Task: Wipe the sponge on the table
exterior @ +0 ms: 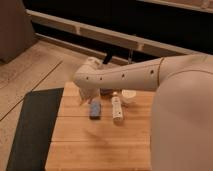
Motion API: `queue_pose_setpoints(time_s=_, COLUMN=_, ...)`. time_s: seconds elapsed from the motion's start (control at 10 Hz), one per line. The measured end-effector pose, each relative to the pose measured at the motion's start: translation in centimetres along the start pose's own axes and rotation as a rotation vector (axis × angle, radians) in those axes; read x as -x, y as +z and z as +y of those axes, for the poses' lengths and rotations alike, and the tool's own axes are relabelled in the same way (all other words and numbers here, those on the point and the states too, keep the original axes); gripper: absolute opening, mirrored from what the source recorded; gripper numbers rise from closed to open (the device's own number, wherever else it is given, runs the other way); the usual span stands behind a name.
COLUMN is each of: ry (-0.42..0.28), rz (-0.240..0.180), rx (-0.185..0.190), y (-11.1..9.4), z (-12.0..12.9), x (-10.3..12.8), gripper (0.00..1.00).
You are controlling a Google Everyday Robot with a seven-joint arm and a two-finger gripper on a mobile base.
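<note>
The end effector [86, 95] hangs well above the sponge [95, 108] on the wooden tabletop [100, 146]. Whether it is clenched, I cannot tell. A white bottle [117, 108] lies just beside the sponge.

Sponge [94, 109] on table [100, 147], bottle [117, 108] to its right, mat [31, 125] left of table, gripper [86, 95] well above sponge
</note>
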Motion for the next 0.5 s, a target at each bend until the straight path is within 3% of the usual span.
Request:
queue_pose_setpoints(time_s=0.1, ry=-0.016, rz=0.03, rx=-0.029, y=1.0, z=0.1, x=-1.2, gripper=0.65)
queue_pose_setpoints(time_s=0.3, ry=-0.01, rz=0.038, rx=-0.04, y=1.9, z=0.1, x=-1.7, gripper=0.65)
queue_pose_setpoints(time_s=0.4, ry=-0.001, rz=0.025, rx=-0.033, y=2.3, z=0.2, x=-1.4, gripper=0.65)
queue_pose_setpoints(time_s=0.5, ry=0.03, rz=-0.015, rx=-0.003, y=3.0, z=0.0, x=-0.7, gripper=0.65)
